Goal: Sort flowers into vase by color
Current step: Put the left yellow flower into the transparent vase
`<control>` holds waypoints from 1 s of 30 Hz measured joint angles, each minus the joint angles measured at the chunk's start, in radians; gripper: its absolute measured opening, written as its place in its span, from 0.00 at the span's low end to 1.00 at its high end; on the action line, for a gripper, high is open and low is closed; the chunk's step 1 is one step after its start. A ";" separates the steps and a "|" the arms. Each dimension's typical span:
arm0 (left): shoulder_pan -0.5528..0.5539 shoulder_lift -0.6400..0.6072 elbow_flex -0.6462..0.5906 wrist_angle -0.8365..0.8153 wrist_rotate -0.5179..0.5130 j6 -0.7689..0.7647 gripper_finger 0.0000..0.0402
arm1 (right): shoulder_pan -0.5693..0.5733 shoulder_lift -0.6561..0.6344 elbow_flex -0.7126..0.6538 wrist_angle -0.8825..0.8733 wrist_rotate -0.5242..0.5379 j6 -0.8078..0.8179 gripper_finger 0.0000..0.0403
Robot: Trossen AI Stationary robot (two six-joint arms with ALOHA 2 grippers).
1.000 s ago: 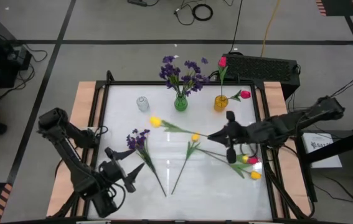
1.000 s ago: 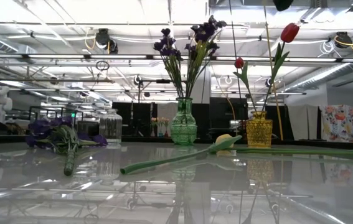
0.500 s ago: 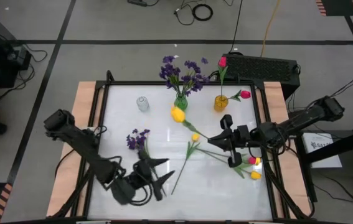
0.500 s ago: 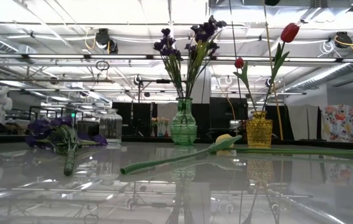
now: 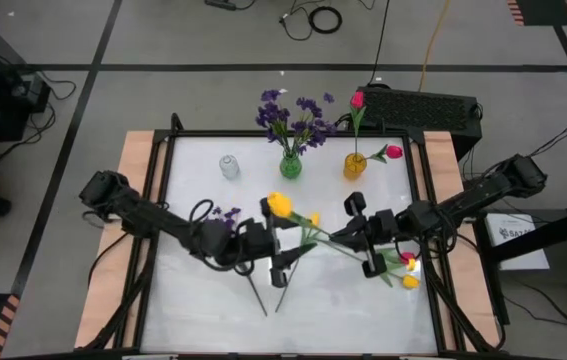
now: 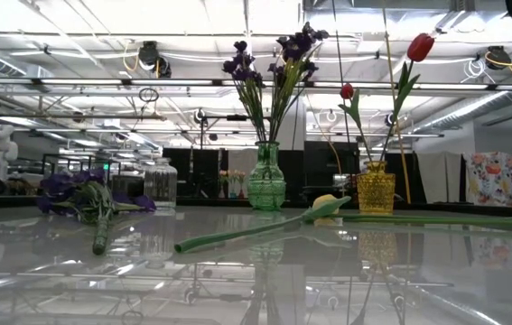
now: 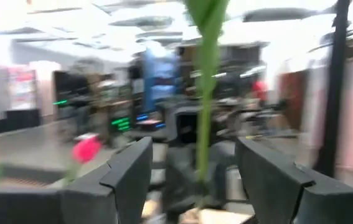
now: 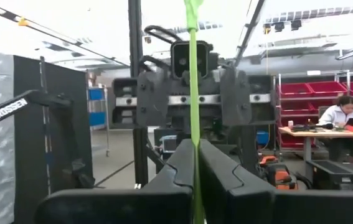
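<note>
Handover of a yellow tulip [image 5: 279,205] above the table [image 5: 193,300], in front of the green vase [image 5: 290,165]. Nearest the viewer, the left pincer [image 7: 195,171] stood released, its fingers [image 7: 129,171] straddling the green stem [image 7: 204,93] without pressing it. Farther toward the green vase's right, the right pincer [image 8: 195,165] was clenched on the same stem, its bud raised just in front of that vase. Spare blooms lay flat: a purple bunch [image 6: 79,194] left of the green vase, more tulips [image 5: 408,270] well to its right. Beside it stood an amber vase [image 5: 354,165] and a clear jar [image 5: 228,166]. The stem looked light, thin and bendy; a mid-stem hold below the leaves would probably serve best.
</note>
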 joint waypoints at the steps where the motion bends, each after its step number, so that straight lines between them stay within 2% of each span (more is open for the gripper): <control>1: 0.011 0.000 0.000 0.009 0.048 -0.012 0.58 | 0.000 0.000 0.000 -0.001 -0.005 0.000 0.00; 10: 0.055 0.000 0.009 0.039 0.187 -0.011 0.58 | 0.001 0.001 0.000 -0.028 -0.009 0.000 0.00; 19: 0.056 0.000 0.013 0.034 0.202 -0.003 0.57 | 0.001 0.001 0.000 -0.031 -0.008 0.000 0.00; 23: 0.055 0.000 0.013 0.034 0.202 -0.003 0.51 | 0.001 0.001 0.000 -0.032 -0.004 0.000 0.00; 30: 0.062 0.000 0.013 0.033 0.201 -0.003 0.32 | 0.001 0.001 0.000 -0.037 -0.003 0.000 0.00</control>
